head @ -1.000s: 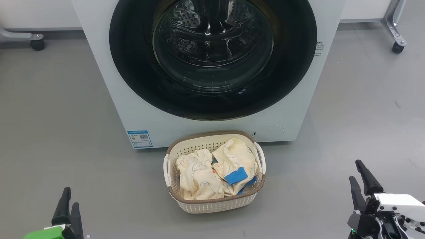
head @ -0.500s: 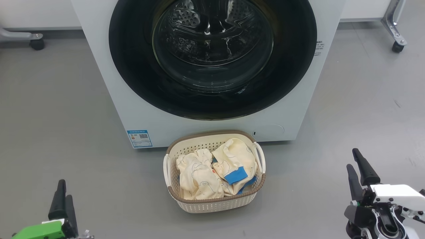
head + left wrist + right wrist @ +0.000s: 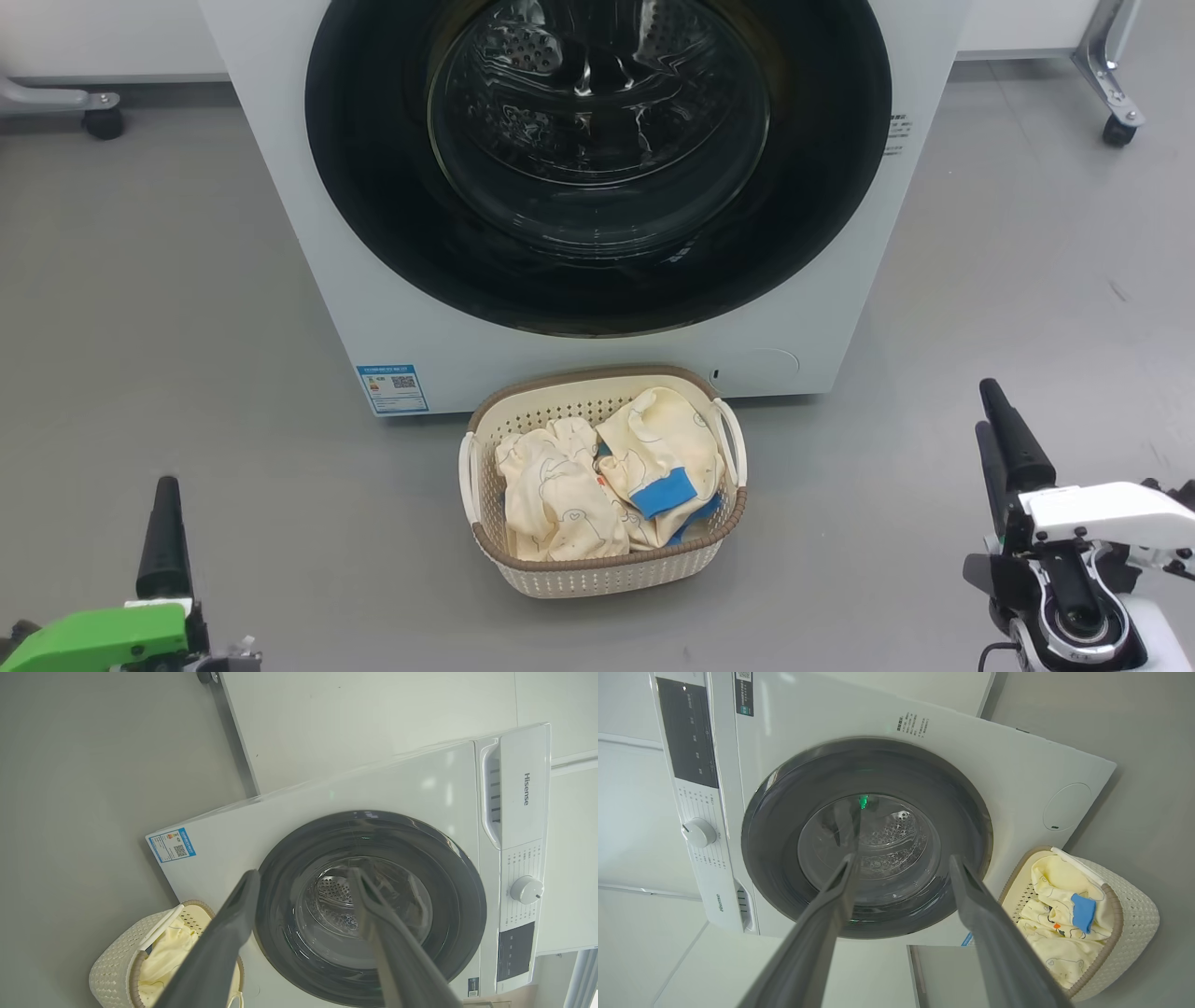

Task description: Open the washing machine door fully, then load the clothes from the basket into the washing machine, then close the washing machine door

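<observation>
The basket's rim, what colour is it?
Brown. The rim runs as a band round the top of the cream basket. It shows best in the head view.

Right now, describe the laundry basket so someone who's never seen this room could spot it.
Find the big white washing machine with the round black door. On the grey floor in front of it stands a small cream basket with perforated sides. Its brown rim, white handles and the cream-yellow clothes with a blue cuff inside set it apart.
</observation>
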